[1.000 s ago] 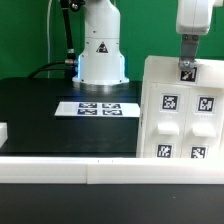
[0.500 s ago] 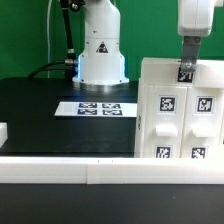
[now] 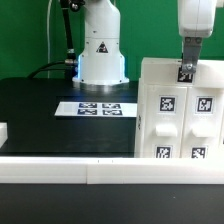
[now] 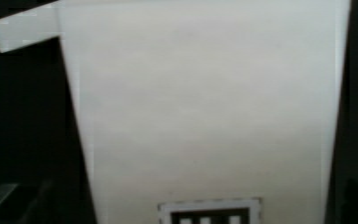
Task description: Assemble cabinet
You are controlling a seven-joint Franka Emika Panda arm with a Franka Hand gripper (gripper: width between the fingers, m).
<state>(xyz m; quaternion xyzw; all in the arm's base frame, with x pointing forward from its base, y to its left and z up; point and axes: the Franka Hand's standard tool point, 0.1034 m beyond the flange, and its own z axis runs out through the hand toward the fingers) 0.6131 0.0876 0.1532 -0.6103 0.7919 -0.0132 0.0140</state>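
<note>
The cabinet [image 3: 180, 115], a large white box with several black-and-white tags on its front, stands upright at the exterior view's right. My gripper [image 3: 186, 62] comes straight down onto its top edge, with one dark finger [image 3: 186, 52] over the upper front face. The jaws are open across the body. In the wrist view the cabinet's flat white panel [image 4: 202, 110] fills the frame, with a tag at the edge nearest the jaws. The fingertips themselves are hidden in the dark margins.
The marker board [image 3: 95, 108] lies flat on the black table [image 3: 40, 110] in front of the robot base [image 3: 100, 50]. A small white piece [image 3: 3, 132] sits at the exterior view's far left. A white rail [image 3: 100, 172] runs along the front.
The cabinet's top has shifted slightly toward the exterior view's left, and it stands a little straighter. It has held still over the last half second.
</note>
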